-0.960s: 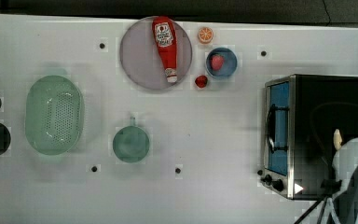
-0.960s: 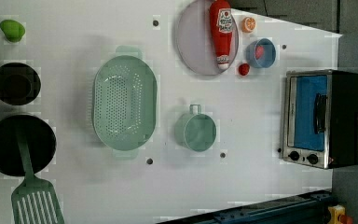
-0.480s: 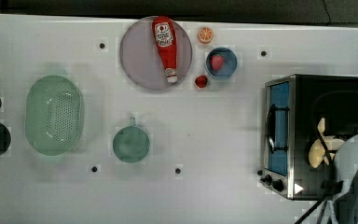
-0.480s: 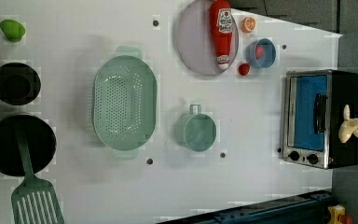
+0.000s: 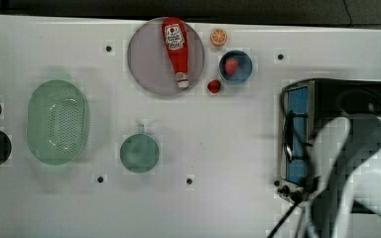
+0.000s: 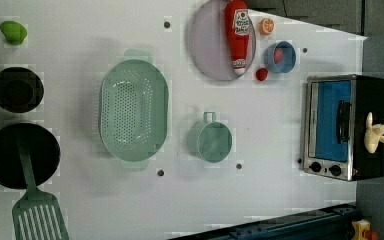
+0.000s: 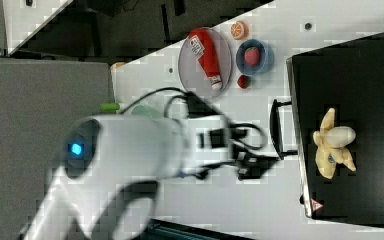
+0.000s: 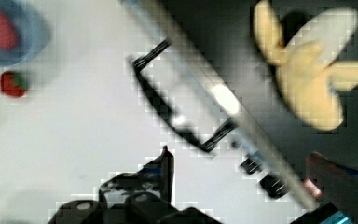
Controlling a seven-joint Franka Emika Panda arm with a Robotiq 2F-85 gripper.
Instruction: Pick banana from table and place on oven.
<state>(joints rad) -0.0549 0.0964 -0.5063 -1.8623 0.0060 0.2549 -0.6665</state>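
Observation:
The pale yellow banana [image 7: 332, 145] lies with its flaps spread on the black top of the oven [image 7: 360, 65], free of any grip. It also shows in the left view as the banana [image 6: 375, 132] on the oven [image 6: 330, 125], and in the wrist view as the banana [image 8: 307, 70]. My gripper [image 8: 237, 156] is open, its fingers wide apart and holding nothing, off the banana on the oven's door side. In the right view the gripper [image 7: 255, 167] hangs by the door handle. My white arm [image 5: 357, 163] covers much of the oven [image 5: 297, 104] in the top view and hides the banana there.
On the white table [image 5: 228, 139] stand a teal cup [image 5: 139, 152], a green colander [image 5: 57, 121], a grey plate [image 5: 149, 64] with a ketchup bottle [image 5: 175, 44], an orange slice [image 5: 219, 36], a blue bowl [image 5: 236, 67] and a loose strawberry [image 5: 214, 86]. Black pans and a spatula [image 6: 32, 205] sit at the left view's left.
The banana was let go and came to rest on the oven top. The gripper opened, and the arm swung across the oven in the top view.

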